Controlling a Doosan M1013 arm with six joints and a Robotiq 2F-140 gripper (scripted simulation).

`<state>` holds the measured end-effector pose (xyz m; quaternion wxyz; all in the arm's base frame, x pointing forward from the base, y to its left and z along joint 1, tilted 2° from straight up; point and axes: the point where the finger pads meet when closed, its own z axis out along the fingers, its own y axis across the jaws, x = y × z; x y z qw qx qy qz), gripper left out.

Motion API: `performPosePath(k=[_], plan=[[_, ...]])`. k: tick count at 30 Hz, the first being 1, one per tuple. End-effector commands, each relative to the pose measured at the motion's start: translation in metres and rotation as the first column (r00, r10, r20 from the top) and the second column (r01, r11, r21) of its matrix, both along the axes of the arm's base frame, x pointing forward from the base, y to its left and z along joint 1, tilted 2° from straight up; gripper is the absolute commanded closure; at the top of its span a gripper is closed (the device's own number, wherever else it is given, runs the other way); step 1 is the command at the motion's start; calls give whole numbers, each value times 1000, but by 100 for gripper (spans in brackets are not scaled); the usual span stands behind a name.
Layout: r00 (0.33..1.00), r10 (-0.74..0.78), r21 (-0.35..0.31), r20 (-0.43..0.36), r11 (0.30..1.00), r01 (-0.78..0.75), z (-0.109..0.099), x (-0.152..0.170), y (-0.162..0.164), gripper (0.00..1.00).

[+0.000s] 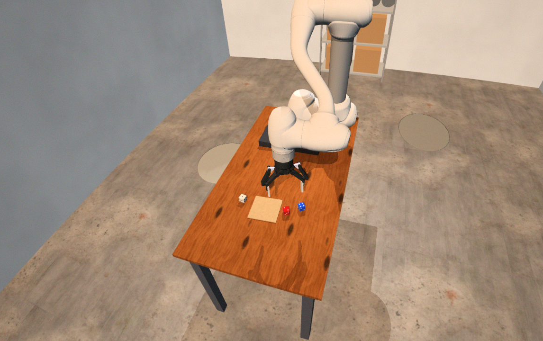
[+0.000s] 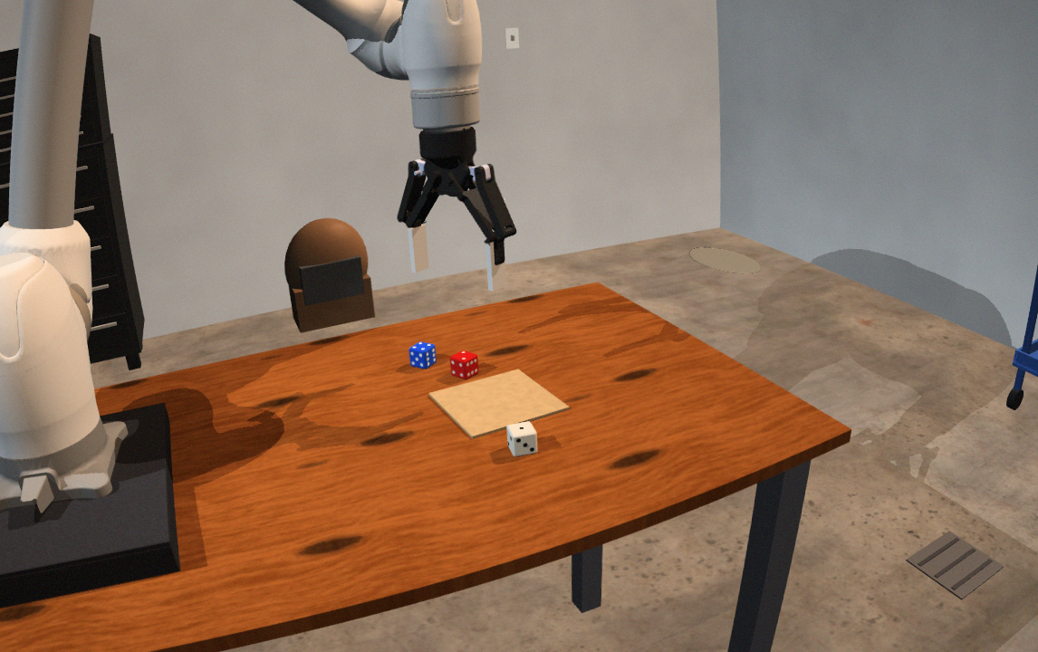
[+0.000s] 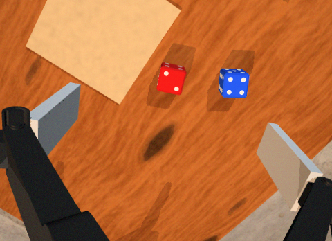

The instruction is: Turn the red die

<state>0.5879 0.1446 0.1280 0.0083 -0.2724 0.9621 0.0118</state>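
1. My end effector [image 2: 453,261] hangs high above the surface [image 2: 668,388], fingers spread wide, nothing between them.
2. Red die [image 3: 171,79] lies flat on the surface just beside the mat [image 3: 102,19], off it; not touching as far as I can tell. Its top face in the wrist view shows two pips, so not 3.
3. Blue die [image 3: 234,82] sits on the far side of the red die from the mat, near but apart. White die [image 2: 521,438] is just beside the opposite mat edge.
4. Step in hand, my read — line up over the red die and descend for a grasp.
5. To do it well: centre on the red die, and turn the wrist so neither finger drops into the gap toward the blue die or lands on the mat edge.
6. Grip side faces square and low, so the die can be rolled a quarter turn — which way, I can't tell; the 3 face isn't identifiable.
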Motion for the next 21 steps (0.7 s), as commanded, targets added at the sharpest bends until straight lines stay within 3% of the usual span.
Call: performPosePath(k=[1, 12, 15, 21], plan=[[1000, -1, 0, 0, 1000, 1, 0, 0, 0, 0], [998, 66, -1, 2, 998, -66, -1, 0, 0, 0], [975, 224, -3, 6, 975, -224, -5, 0, 0, 0], [927, 376, -6, 9, 927, -376, -8, 0, 0, 0]])
